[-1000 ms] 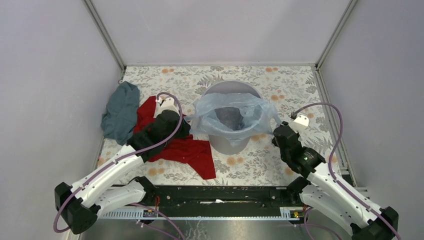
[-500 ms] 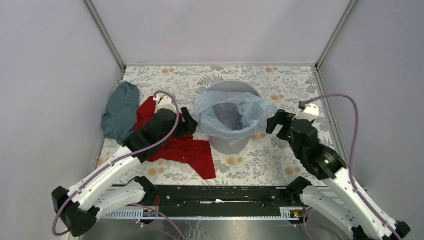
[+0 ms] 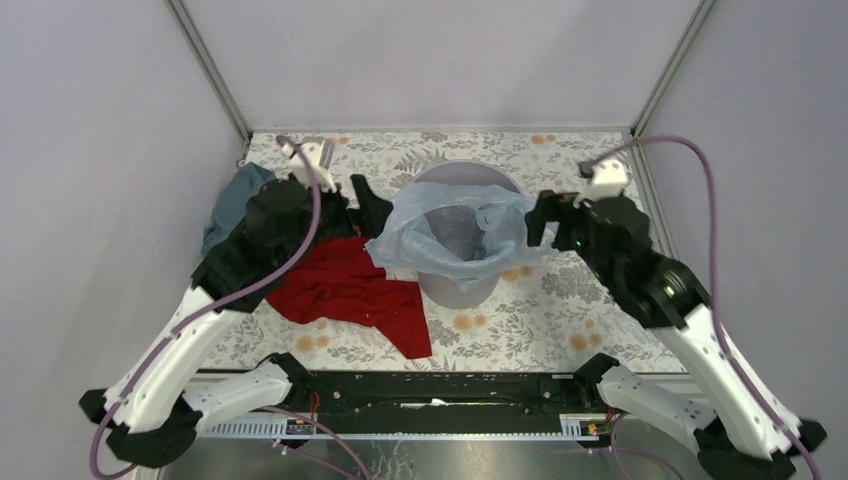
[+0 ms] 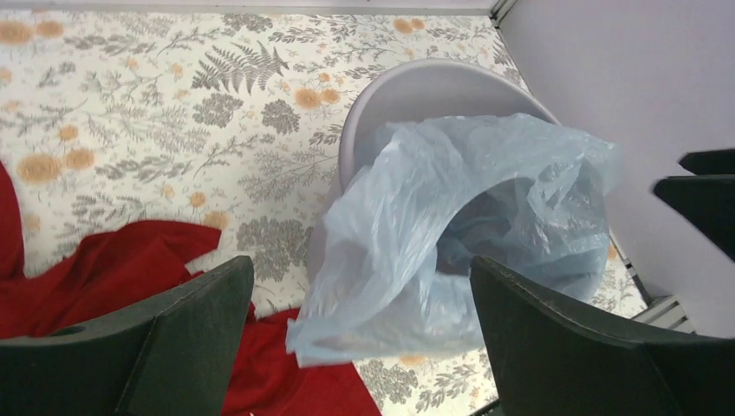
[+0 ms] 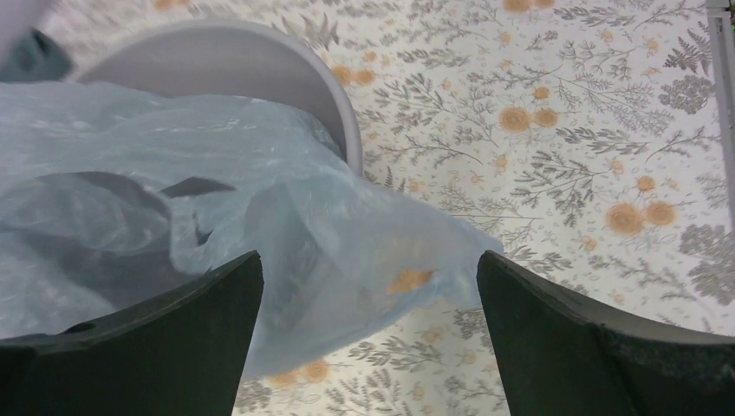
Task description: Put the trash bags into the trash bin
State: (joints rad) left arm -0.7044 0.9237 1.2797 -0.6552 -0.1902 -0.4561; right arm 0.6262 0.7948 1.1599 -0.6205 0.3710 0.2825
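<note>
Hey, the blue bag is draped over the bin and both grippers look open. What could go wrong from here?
1. The bag hangs over only the near side of the bin. The far rim is bare, so the bag may slide off outside rather than go in.
2. The left gripper and right gripper are open, so nothing holds the film.
3. The red cloth lies close beside the bin, where the left gripper might snag it on a regrasp.

Lab test booth: plain walls point(image 3: 430, 60), floral tablecloth point(image 3: 500, 320).
</note>
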